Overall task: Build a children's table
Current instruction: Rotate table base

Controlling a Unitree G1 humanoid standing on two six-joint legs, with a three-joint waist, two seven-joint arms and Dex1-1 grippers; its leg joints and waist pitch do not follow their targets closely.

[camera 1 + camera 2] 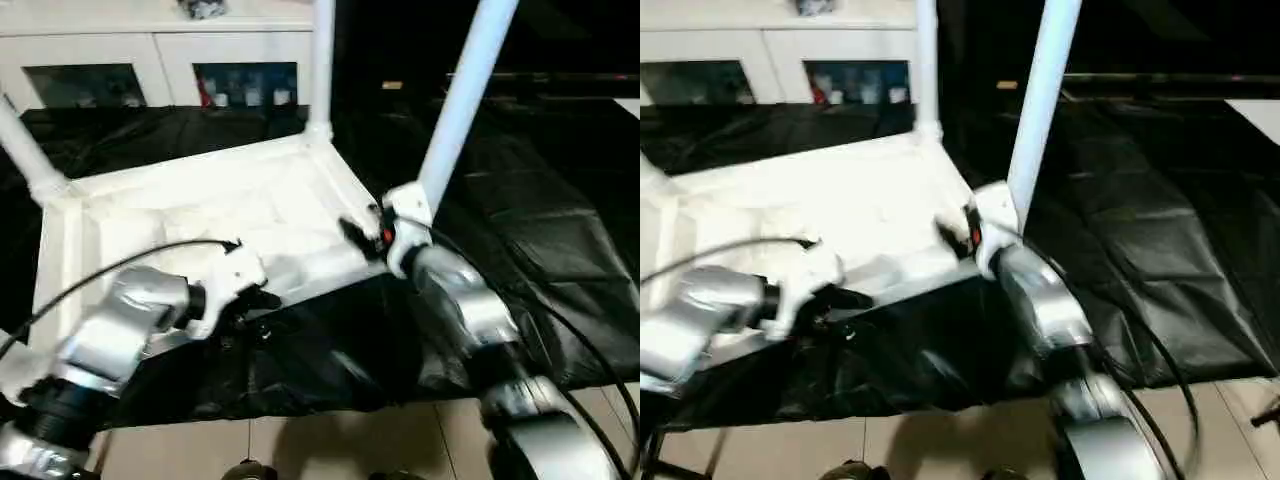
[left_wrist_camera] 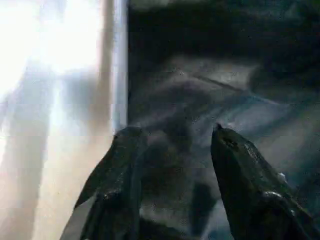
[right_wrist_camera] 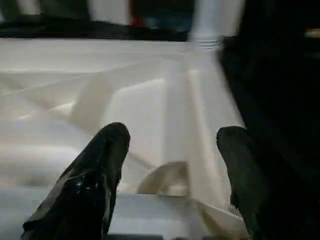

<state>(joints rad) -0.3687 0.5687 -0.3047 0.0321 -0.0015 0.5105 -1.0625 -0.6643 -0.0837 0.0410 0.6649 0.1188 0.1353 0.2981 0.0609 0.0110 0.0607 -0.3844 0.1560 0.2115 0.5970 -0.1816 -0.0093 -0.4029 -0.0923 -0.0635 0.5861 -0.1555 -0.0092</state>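
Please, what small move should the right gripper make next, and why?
Probably bring the right gripper to the base of the long white tubular leg beside it and close. Its fingers stand open over the white ribbed plastic tabletop, holding nothing, and that leg leans, so it may not be fully seated.

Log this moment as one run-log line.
tabletop: upside down on black-covered table | legs standing: four | left gripper: jaws apart, empty, at near edge | right gripper: jaws apart, over ribbed underside
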